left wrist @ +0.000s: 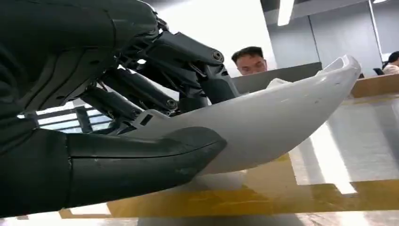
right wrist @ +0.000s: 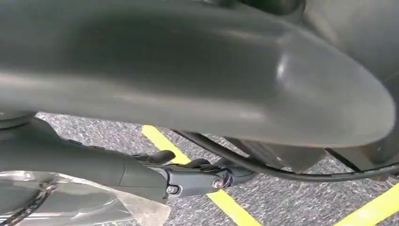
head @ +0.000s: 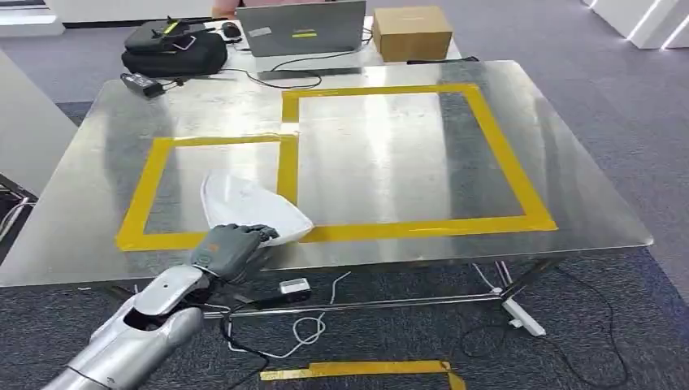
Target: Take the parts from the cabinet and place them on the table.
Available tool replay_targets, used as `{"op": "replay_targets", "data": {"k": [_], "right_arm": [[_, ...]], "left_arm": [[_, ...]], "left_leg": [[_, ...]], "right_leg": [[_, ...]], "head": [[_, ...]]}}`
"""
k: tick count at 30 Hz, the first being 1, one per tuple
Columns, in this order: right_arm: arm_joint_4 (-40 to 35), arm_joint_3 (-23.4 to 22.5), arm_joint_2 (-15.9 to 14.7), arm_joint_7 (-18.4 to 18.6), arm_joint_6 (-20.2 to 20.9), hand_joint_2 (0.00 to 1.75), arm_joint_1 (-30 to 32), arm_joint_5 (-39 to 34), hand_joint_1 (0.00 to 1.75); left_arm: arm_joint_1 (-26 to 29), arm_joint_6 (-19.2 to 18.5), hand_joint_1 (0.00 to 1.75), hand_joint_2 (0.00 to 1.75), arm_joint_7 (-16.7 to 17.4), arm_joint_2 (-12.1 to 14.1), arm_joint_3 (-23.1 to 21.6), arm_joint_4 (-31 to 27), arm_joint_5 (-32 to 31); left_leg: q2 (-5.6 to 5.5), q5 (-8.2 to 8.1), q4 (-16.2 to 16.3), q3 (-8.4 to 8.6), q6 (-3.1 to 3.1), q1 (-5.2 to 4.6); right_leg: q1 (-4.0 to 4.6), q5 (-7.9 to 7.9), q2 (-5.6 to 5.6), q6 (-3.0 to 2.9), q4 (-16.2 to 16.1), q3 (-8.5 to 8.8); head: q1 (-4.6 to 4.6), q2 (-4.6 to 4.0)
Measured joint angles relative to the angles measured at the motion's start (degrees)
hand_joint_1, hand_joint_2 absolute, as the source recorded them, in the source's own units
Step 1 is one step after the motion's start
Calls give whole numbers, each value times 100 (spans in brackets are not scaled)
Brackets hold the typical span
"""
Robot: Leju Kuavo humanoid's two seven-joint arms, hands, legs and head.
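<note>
Placing step: left hand [head: 231, 246] grips white curved plastic shell part [head: 248, 205], lower left of frame, over smaller yellow tape rectangle [head: 145, 191] on steel table [head: 569, 162]. Next, probably: lower, release. Right hand state: cannot tell.

An office-like lab: grey carpet [head: 617, 122], taped steel table [head: 97, 219], laptop [head: 302, 28]
</note>
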Motion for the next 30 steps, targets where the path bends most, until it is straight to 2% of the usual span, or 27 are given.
{"op": "replay_targets", "data": {"k": [24, 25, 30], "right_arm": [[-13, -59, 68, 127, -28, 0, 7, 105, 0], [-13, -61, 68, 129, -28, 0, 8, 105, 0], [-13, -77, 68, 127, -26, 0, 23, 125, 0]], "left_arm": [[-155, 116, 175, 175, 39, 0, 66, 271, -260], [-154, 116, 0, 175, 39, 0, 64, 286, -260], [-148, 120, 0, 175, 41, 2, 63, 352, -308]], "left_leg": [[0, -2, 0, -1, 1, 0], [0, -2, 0, -1, 1, 0], [0, -2, 0, -2, 1, 0]], "right_leg": [[0, -2, 1, 2, 0, -1], [0, -2, 1, 2, 0, -1], [0, -2, 0, 2, 0, -1]], "head": [[0, 0], [0, 0], [0, 0]]}}
